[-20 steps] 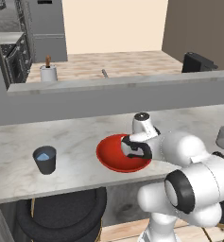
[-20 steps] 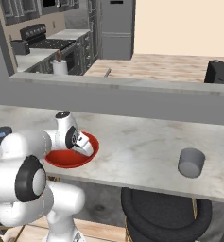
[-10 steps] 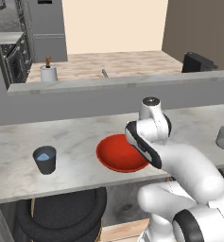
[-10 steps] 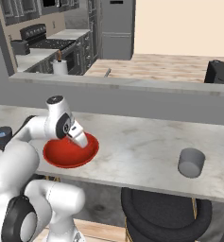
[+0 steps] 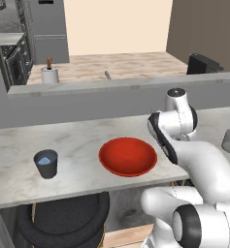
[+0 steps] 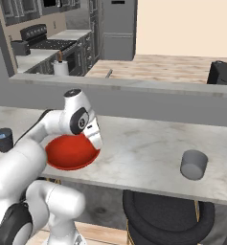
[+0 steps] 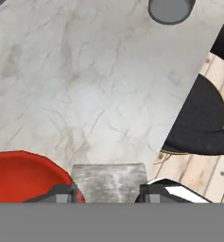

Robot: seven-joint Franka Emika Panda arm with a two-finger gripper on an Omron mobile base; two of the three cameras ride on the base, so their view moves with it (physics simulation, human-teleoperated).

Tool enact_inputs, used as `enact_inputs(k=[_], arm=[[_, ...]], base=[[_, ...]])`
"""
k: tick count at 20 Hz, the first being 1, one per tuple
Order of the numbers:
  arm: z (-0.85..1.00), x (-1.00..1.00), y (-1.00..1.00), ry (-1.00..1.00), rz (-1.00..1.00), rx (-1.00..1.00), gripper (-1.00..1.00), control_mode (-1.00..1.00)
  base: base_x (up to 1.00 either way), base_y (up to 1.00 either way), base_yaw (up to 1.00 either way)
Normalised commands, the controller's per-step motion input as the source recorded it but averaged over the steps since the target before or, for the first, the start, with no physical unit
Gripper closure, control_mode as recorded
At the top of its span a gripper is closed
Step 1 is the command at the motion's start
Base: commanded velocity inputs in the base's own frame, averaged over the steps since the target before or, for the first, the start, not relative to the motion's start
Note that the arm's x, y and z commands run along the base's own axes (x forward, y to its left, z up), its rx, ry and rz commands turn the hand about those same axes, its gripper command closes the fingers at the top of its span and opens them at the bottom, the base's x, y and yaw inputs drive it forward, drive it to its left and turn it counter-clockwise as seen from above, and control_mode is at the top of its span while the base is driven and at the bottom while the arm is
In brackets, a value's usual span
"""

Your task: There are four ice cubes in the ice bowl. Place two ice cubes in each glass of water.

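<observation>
We see the glossy red round ice bowl (image 5: 128, 156) on the pale marble desk (image 5: 77, 140), our gripper (image 7: 107, 193) just beside its rim, jaws partly apart around a pale translucent block. Dark slate tumbler (image 5: 46, 163) sits left of the bowl, lighter grey tumbler (image 6: 194, 164) well right.

Red ice bowl (image 5: 128, 157) seemingly empty, arm (image 5: 184, 140) beside.

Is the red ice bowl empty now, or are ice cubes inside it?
It looks empty: the left base view shows the ice bowl with a plain red inside and no cubes. Such tiny clear cubes could escape notice, though.
</observation>
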Motion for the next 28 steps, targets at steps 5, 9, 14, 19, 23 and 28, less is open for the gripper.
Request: enact_inputs(k=[5, 9, 14, 19, 23, 28], arm=[[0.27, 0.0, -1.0, -0.01, -0.29, 0.07, 1.0, -1.0], [0.27, 0.0, -1.0, -0.03, -0.29, 0.1, 1.0, -1.0], [0.32, 0.0, -1.0, 0.0, -0.25, 0.12, 1.0, -1.0], [0.22, 0.0, -1.0, 0.0, -0.1, 0.1, 1.0, -1.0], [0.13, 0.0, -1.0, 0.0, -0.02, 0.04, 1.0, -1.0], [0.03, 0.0, -1.0, 0.0, -0.01, 0.0, 1.0, -1.0]], base=[[0.0, 0.0, 0.0], [0.0, 0.0, 0.0], [0.0, 0.0, 0.0], [0.0, 0.0, 0.0], [0.0, 0.0, 0.0], [0.0, 0.0, 0.0]])
